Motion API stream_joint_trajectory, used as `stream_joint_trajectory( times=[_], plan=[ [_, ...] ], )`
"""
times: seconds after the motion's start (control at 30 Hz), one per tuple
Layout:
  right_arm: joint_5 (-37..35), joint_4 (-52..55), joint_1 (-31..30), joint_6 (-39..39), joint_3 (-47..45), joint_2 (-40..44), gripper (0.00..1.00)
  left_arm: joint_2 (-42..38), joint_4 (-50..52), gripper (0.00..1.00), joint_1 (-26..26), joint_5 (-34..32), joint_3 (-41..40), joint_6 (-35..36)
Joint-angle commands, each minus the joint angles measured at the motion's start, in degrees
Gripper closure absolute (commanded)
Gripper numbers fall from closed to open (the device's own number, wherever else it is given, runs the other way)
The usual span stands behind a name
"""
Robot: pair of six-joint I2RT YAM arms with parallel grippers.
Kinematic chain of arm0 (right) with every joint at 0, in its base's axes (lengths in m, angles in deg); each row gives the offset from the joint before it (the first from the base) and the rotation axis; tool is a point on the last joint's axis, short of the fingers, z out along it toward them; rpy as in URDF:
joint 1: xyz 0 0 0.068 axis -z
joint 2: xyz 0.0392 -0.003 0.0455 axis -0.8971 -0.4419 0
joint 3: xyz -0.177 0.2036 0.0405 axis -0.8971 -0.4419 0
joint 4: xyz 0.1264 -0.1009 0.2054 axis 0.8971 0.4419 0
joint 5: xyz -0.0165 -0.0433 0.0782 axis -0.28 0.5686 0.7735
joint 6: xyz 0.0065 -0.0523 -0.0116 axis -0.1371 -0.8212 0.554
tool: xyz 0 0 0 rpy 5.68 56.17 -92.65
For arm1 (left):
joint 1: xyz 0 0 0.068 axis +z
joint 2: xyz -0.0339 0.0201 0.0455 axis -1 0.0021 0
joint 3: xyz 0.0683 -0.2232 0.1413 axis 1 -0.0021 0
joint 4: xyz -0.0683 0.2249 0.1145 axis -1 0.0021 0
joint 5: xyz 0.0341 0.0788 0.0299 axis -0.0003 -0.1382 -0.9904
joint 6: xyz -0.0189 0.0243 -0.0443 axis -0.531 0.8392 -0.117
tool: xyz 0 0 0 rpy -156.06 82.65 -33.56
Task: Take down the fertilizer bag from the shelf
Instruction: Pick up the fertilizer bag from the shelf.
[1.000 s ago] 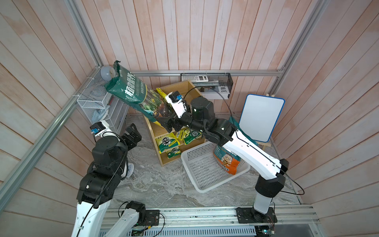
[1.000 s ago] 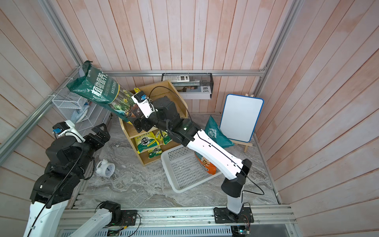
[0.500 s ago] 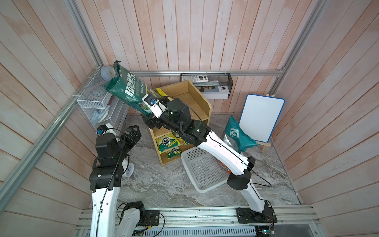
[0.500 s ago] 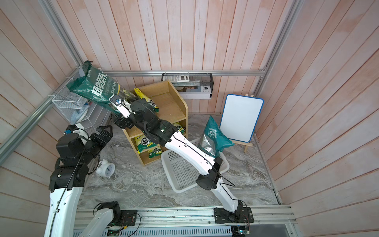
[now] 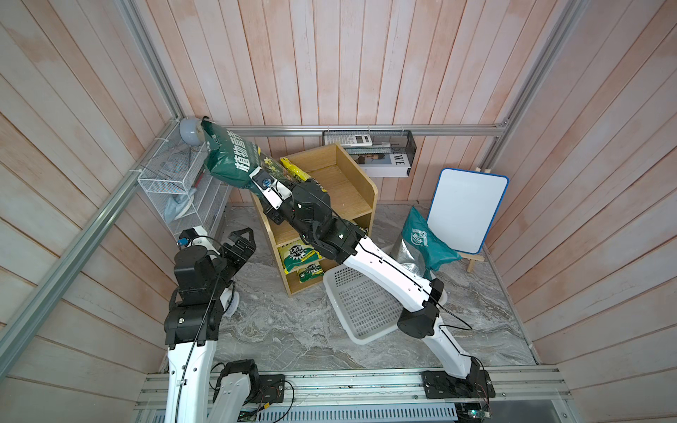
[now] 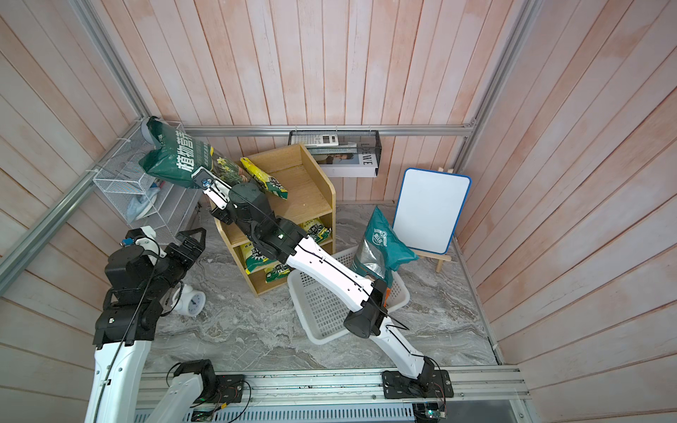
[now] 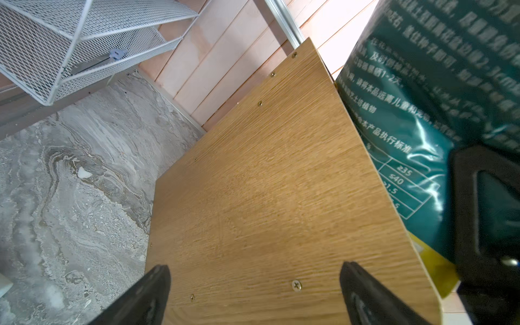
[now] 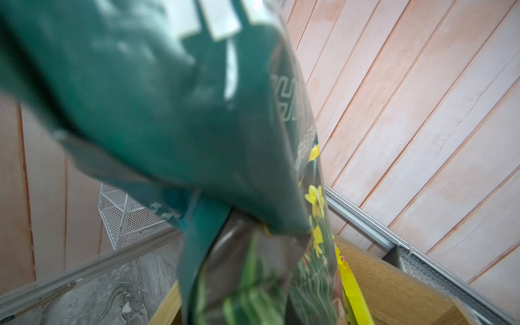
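The fertilizer bag (image 5: 234, 161) (image 6: 176, 161) is dark green with white lettering. It leans off the left side of the light-wood shelf (image 5: 344, 183) (image 6: 304, 190), its top against the wall corner. My right gripper (image 5: 261, 175) (image 6: 203, 177) is at the bag's lower part. In the right wrist view the bag (image 8: 168, 112) fills the left and middle of the frame and is creased and pinched at the jaws, hiding the fingers. My left gripper (image 5: 238, 241) (image 7: 253, 281) stands open, low beside the shelf's side panel (image 7: 253, 183), empty.
A yellow bag (image 5: 296, 172) lies on the top tier, yellow-green bags (image 5: 300, 256) in the lower tiers. White wire rack (image 5: 172, 183) on the left wall, black mesh tray (image 5: 370, 146) behind. White basket (image 5: 359, 304), teal bag (image 5: 425, 241), whiteboard (image 5: 465, 208), small clock (image 6: 192, 302) on the floor.
My right arm has swung left across the shelf top to the green bag and its jaws have closed there. The left arm has dropped lower and further from the camera.
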Motion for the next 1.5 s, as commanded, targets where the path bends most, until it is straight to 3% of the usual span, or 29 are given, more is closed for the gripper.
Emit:
stream_joint_trajectory(
  times=[0.0, 0.13, 0.3, 0.53, 0.63, 0.8, 0.93, 1.1, 1.3, 1.47],
  plan=[
    [1.9, 0.9, 0.9, 6.7, -2.7, 3.3, 1.00, -0.8, -1.5, 0.00, 0.2, 0.8, -1.3, -0.4],
    [8.6, -4.3, 4.5, 17.7, -8.1, 7.5, 1.00, -0.8, -2.1, 0.00, 0.1, 1.2, -2.2, -0.8],
    [20.2, -26.0, 11.0, 39.3, -21.4, 14.7, 1.00, -1.3, -3.7, 0.00, 0.1, 2.6, -3.3, -3.1],
    [26.8, -34.4, 13.0, 41.2, -21.3, 18.5, 1.00, -1.8, -3.4, 0.00, -0.1, 2.8, -4.2, -3.2],
    [29.8, -32.2, 14.8, 44.1, -14.6, 17.3, 1.00, -1.7, -3.5, 0.00, -0.5, 2.8, -4.2, -3.2],
    [31.2, -31.9, 15.6, 42.5, -8.9, 17.0, 1.00, -1.6, -3.3, 0.00, -0.7, 2.5, -3.8, -3.0],
    [31.7, -28.2, 16.0, 39.0, -9.5, 20.0, 1.00, -1.5, -3.1, 0.00, -0.6, 2.5, -3.5, -2.6],
    [29.2, -29.2, 17.1, 33.0, -29.2, 34.1, 1.00, -1.7, -0.8, 0.00, -1.5, 3.0, 0.0, -0.4],
    [22.1, -25.3, 17.7, 23.7, -54.9, 55.7, 1.00, 0.4, 4.9, 0.00, -4.8, 2.4, 11.1, 5.5],
    [15.7, -18.1, 18.8, 22.8, -71.5, 70.4, 1.00, 4.8, 9.2, 0.00, -9.0, 1.5, 18.3, 8.6]
  ],
)
